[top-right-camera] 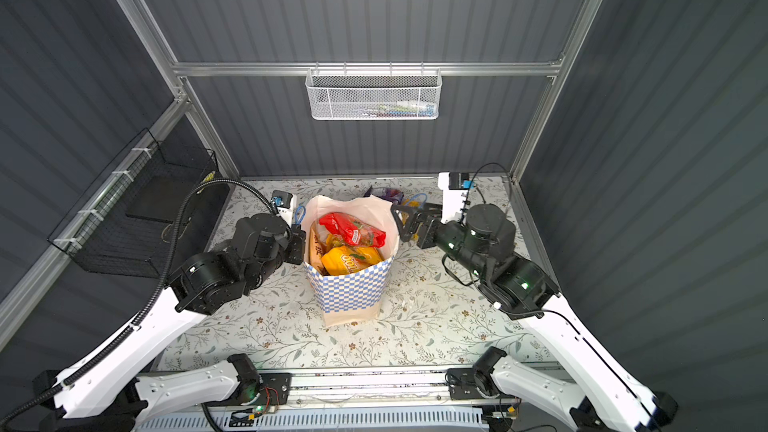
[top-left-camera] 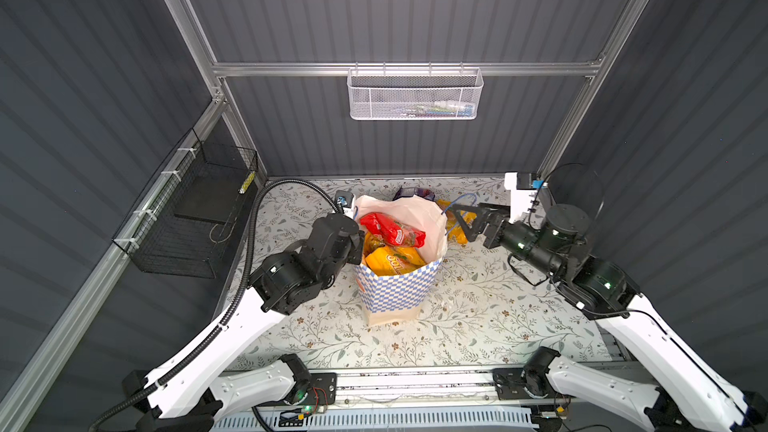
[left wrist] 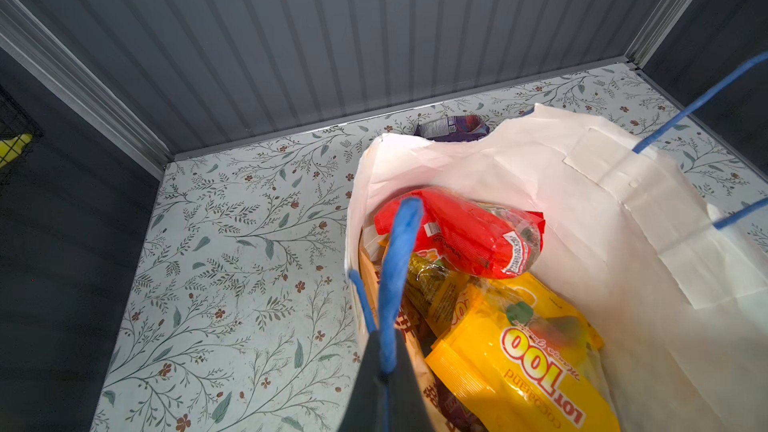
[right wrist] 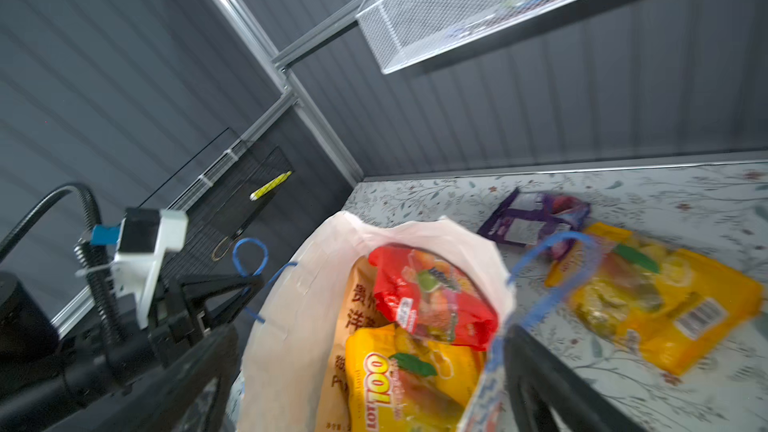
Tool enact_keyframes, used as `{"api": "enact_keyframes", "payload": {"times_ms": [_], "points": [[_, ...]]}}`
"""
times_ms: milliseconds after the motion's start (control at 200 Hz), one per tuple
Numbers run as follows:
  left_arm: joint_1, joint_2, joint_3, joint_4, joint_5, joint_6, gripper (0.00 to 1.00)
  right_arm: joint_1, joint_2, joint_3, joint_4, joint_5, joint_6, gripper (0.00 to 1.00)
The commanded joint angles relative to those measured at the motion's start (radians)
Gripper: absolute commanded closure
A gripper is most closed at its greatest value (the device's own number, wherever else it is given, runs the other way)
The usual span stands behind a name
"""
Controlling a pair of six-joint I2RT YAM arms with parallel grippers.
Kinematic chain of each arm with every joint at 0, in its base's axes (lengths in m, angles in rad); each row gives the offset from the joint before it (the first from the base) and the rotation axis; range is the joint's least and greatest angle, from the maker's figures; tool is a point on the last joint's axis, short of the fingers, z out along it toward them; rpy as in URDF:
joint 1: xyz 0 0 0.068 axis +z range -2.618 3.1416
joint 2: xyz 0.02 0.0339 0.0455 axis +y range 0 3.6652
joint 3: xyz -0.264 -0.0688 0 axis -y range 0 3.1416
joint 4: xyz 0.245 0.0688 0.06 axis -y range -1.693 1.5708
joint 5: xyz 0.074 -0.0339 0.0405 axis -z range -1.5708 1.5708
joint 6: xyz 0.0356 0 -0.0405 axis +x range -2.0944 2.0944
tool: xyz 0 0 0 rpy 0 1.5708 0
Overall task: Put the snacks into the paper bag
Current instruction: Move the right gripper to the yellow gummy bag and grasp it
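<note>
Left jaws pinch blue handle (left wrist: 397, 268), clearest from left wrist.

Left arm (top-left-camera: 249, 317), right arm (top-left-camera: 648, 338): my shells are white with dark screw dots, and my joints (top-left-camera: 286, 272) are black and drum-shaped. Green lights (top-left-camera: 607, 285) glow on the joints. A ribbed black conduit (top-left-camera: 249, 251) runs along my left arm. Left pincer (top-left-camera: 358, 243) and right pincer (top-left-camera: 465, 222) are black with triangular fingers. My wrist camera brackets (top-left-camera: 517, 197) are white with blue plugs.
</note>
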Motion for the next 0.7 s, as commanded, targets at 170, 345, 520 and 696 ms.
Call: {"api": "enact_keyframes", "payload": {"times_ms": [170,345,520,696], "points": [[0.002,-0.083,-0.099,0.139,-0.049,0.057,1.00,-0.363,-0.012,-0.227,0.065,-0.004,0.126,0.01],[0.004,-0.095,-0.131,0.176,-0.007,0.069,1.00,-0.520,0.185,-0.366,0.282,-0.221,0.240,0.01],[0.003,-0.159,-0.163,0.212,-0.015,0.083,1.00,-0.554,0.458,-0.328,0.354,-0.259,0.250,0.01],[0.004,-0.163,-0.166,0.212,-0.024,0.086,1.00,-0.581,0.674,-0.250,0.369,-0.297,0.275,0.01]]}}
